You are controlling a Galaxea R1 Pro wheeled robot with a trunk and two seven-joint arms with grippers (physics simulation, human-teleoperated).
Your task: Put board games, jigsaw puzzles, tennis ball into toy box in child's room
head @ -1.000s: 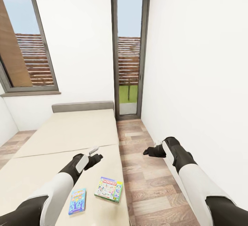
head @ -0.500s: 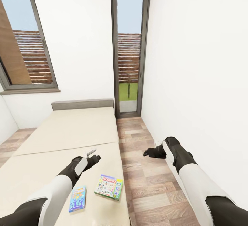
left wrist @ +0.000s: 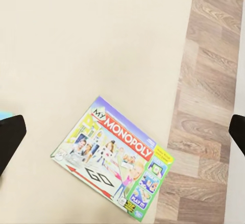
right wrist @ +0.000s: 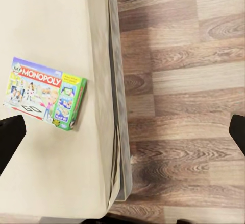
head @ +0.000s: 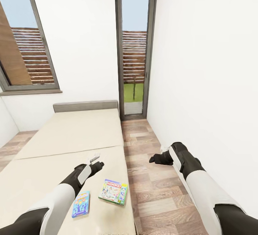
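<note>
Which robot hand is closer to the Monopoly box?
Left. The left end effector hovers over the bed just beyond the Monopoly box; the right end effector hangs over the floor.

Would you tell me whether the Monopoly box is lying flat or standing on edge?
Lying flat: the Monopoly box rests cover-up on the bed near its floor-side edge.

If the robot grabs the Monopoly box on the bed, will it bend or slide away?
The Monopoly box looks like a stiff card box, so it probably won't flop. It lies flat on the soft bed, so gripping an edge may be fiddly. It sits near the bed's edge; a push might slide it off.
</note>
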